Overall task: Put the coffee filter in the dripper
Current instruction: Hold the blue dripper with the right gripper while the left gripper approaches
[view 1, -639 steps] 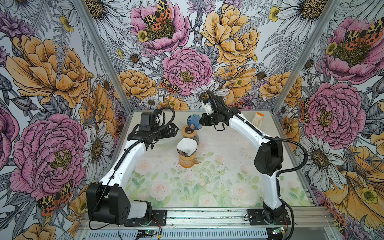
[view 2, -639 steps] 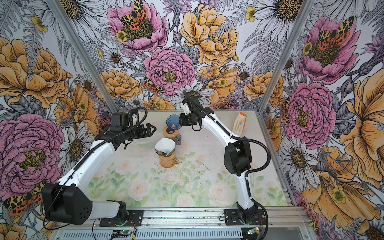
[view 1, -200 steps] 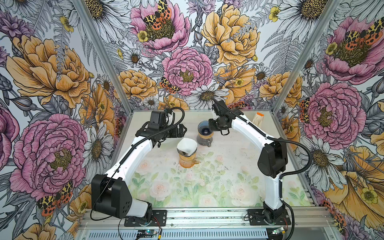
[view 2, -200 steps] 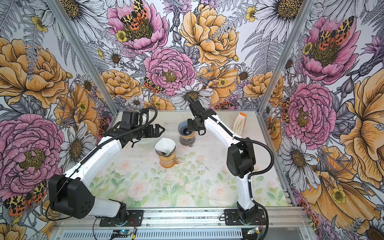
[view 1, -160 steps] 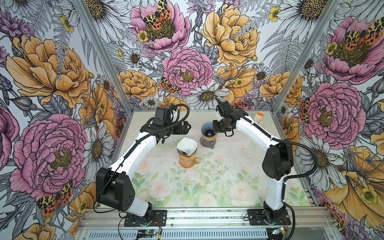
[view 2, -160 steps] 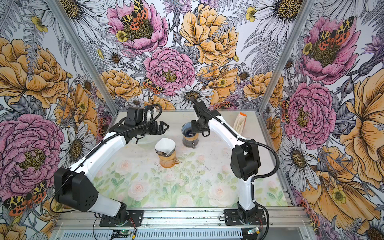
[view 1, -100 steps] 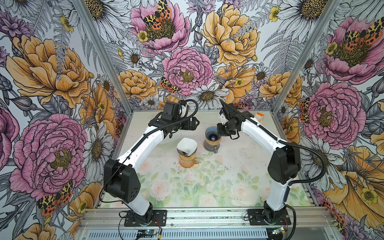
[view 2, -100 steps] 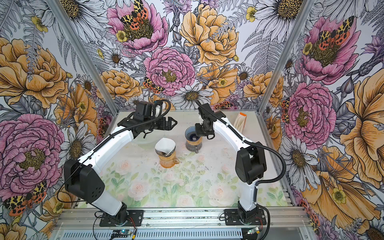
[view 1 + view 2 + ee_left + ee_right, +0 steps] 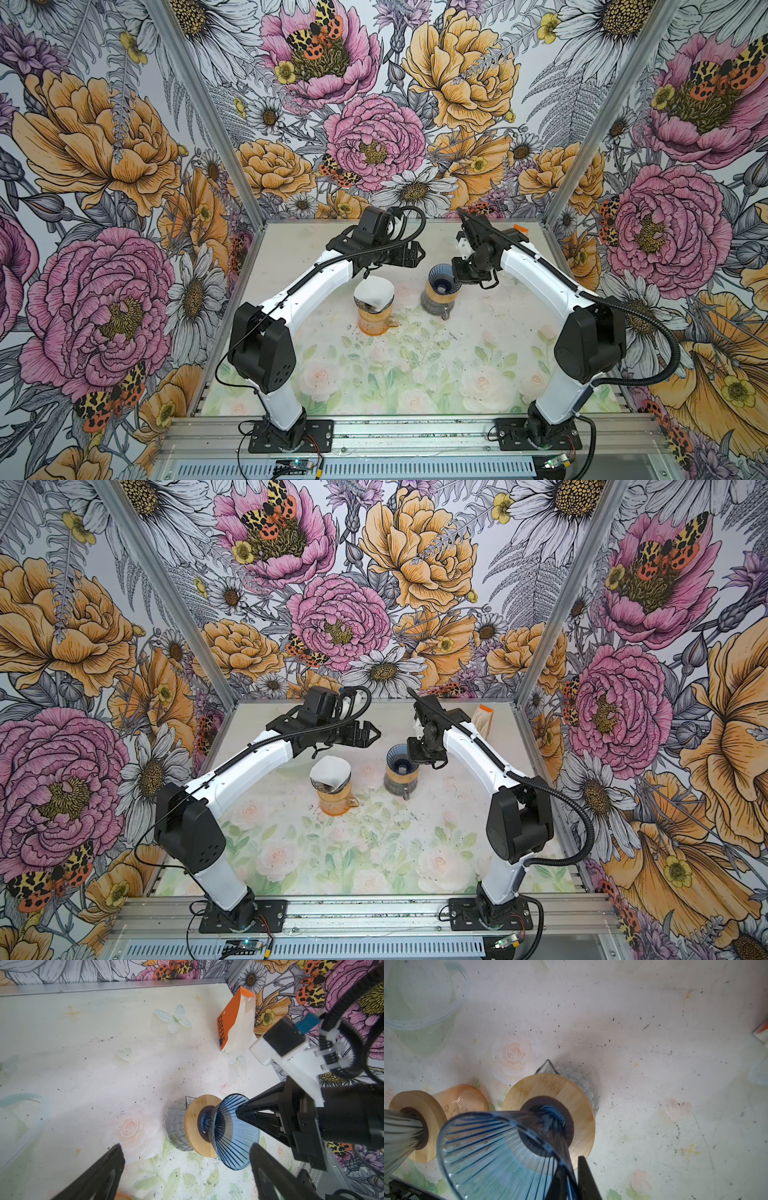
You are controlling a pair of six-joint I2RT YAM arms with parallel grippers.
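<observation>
Blue dripper (image 9: 441, 282) set on glass carafe (image 9: 434, 306), coffee filter (image 9: 373, 290) next
Right fingers (image 9: 585, 1178) straddle its rim, grip unclear; left fingers (image 9: 99, 1176) spread wide, should pinch the paper gently.

the word "coffee" runs in black capitals down the orange panel of a white-and-orange bag (image 9: 236, 1024), seen in the left wrist view; in both top views its lettering is too small to read.
</observation>
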